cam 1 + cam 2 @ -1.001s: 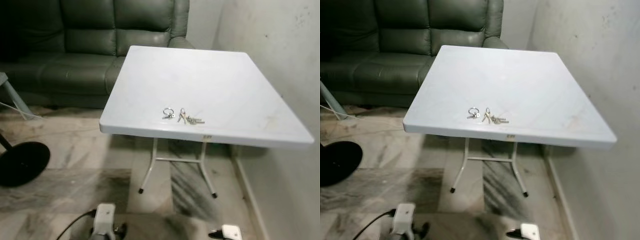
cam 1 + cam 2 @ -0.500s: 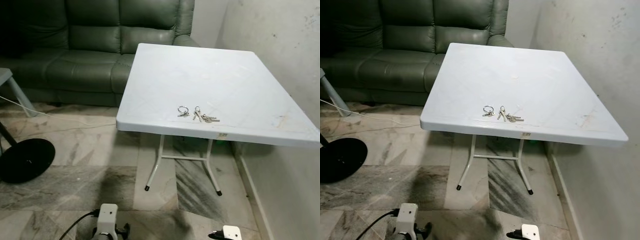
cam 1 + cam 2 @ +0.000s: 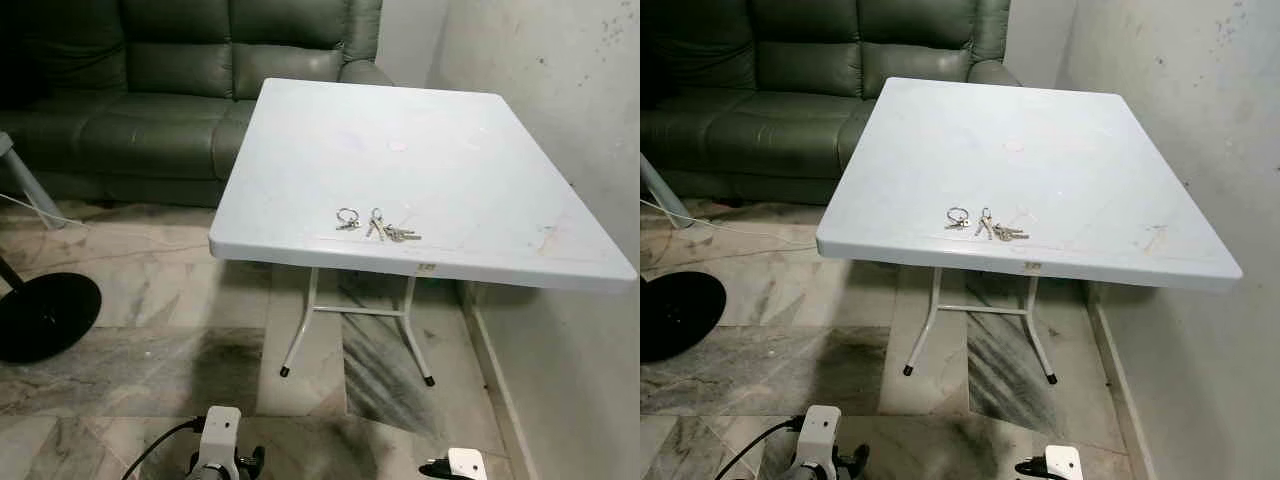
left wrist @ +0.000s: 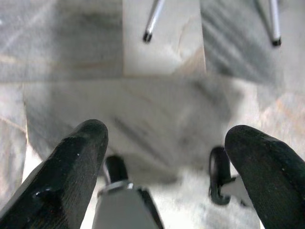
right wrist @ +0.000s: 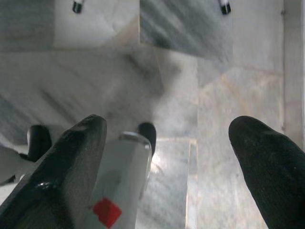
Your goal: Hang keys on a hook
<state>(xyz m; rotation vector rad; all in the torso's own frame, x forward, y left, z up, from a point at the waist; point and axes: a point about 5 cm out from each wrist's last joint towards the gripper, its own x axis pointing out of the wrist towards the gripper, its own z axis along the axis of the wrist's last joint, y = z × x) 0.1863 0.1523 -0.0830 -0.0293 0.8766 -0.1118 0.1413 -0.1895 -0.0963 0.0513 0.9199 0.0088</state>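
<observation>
A bunch of silver keys [image 3: 385,230] on a ring [image 3: 347,217] lies near the front edge of a white folding table [image 3: 450,150]. Both arms hang well above the floor, in front of the table. In the left wrist view my left gripper [image 4: 167,167] is open, its black fingers [image 4: 71,171] spread over the marble floor. In the right wrist view my right gripper [image 5: 167,162] is open too, with nothing between its fingers [image 5: 66,162].
A dark green leather sofa [image 3: 150,90] stands behind the table at the left. A white wall [image 3: 560,90] runs along the table's right side. A black round stand base [image 3: 40,315] and a thin cable [image 3: 90,222] lie on the marble floor at the left.
The whole view has shifted as the camera moved; the table sits slightly further left and closer than half a second ago. The keys lie in the same spot on the table.
</observation>
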